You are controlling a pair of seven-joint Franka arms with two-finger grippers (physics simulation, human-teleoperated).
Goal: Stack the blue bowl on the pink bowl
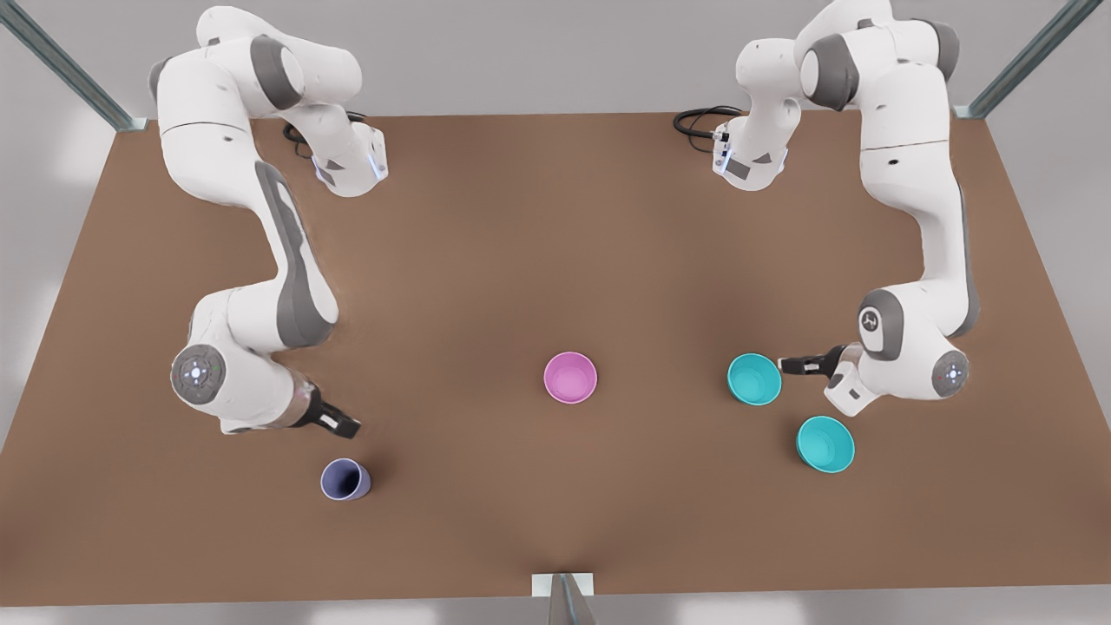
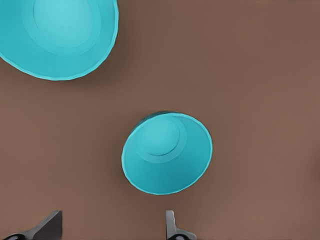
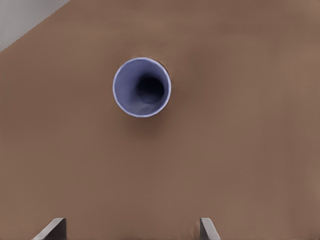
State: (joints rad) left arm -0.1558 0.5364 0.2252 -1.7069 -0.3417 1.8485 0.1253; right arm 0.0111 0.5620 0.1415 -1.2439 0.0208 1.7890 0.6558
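Observation:
The pink bowl [image 1: 570,378] stands upright at the middle of the brown table [image 1: 538,243]. Two alike blue bowls sit at the front view's right: one [image 1: 753,378] beside the pink bowl's side, the other [image 1: 825,444] nearer the front edge. My left gripper [image 1: 797,365] hovers right next to the first blue bowl, fingers open and holding nothing. In the left wrist view one blue bowl [image 2: 167,152] lies just beyond the open left gripper [image 2: 110,227], and another [image 2: 60,35] is cut off at the frame's edge. My right gripper [image 1: 340,424] [image 3: 130,230] waits open at the front view's left.
A small lavender-blue cup [image 1: 345,479] [image 3: 142,87] stands upright close to the right gripper, near the table's front edge. Black cables [image 1: 699,121] lie at the table's back by an arm's base. Metal frame posts [image 1: 564,599] stand at the front edge and back corners.

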